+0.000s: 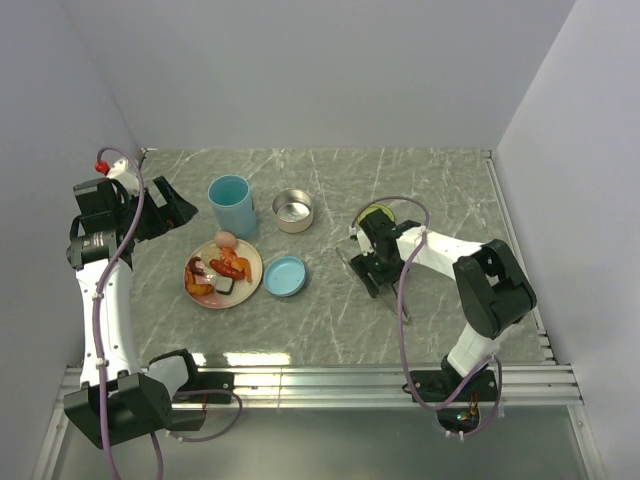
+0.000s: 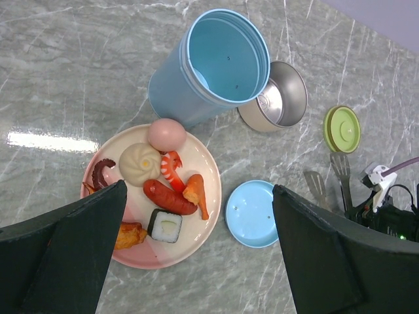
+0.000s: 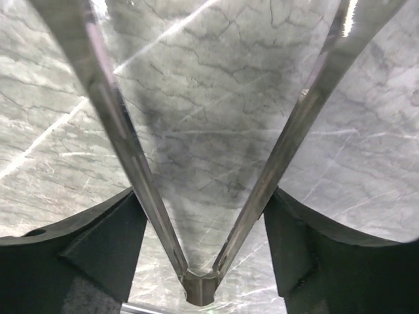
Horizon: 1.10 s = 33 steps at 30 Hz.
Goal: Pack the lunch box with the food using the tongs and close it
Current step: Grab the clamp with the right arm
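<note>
Right gripper [image 3: 204,196] is closing around both arms of the tongs [image 3: 296,131]; left gripper [image 2: 200,190] gapes wide near the plate [image 2: 206,167]

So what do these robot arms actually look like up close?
Both the left arm and right arm have white tube links, chunky black joints and a loose lilac cable. The left gripper and right gripper are black, with broad wedge-shaped fingers. A small red cap tops the left wrist.

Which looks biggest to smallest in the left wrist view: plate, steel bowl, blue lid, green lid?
1. plate
2. steel bowl and blue lid, about alike; the bowl is partly hidden
3. green lid
</note>
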Tool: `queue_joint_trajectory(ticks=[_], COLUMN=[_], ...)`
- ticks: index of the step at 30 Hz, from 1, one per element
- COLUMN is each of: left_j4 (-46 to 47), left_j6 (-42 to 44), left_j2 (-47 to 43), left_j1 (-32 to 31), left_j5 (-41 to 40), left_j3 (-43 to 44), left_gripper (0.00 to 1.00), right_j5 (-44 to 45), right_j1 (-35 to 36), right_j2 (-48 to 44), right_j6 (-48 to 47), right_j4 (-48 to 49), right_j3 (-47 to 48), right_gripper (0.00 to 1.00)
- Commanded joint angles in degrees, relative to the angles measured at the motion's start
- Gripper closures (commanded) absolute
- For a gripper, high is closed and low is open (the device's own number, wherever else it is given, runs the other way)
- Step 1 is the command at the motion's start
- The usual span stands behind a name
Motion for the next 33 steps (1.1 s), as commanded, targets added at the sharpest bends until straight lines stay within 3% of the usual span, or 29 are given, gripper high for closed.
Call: queue_joint_trajectory(ticks=[1,10,17,22,33], left_j4=[1.63,2.6,1.72,0.75,-6.09], left_j6=[0.53,2.2,5.19,6.34,8.36], left_j2=[-0.26,-2.19,-5.09,-5.1,-2.46], left_j1=[0.13,0.13,0.13,0.13,0.13], left_j5=[1.82,4.81,7.18,9.2,17.02], left_j3=[2.26,2.27,2.35,3.41,7.88], left_gripper=[0.01,0.01,0.01,0.01,0.01], right_j5=[-3.15,-8.58,-14.12,-17.29,-24.24], right_j1=[0.17,0.26,0.26,0.26,0.7], right_j2=[-1.7,-18.14,-21.49,-21.84,-25.36], right_j6=[0.44,-1.57,-5.7,-6.76,-11.16], right_j4=[2.63,-5.27,-13.98,-17.67,-19.08], right_j3=[0.34,5.77,10.97,14.22,21.15], right_gripper=[0.27,0.33,0.34,0.41,0.39])
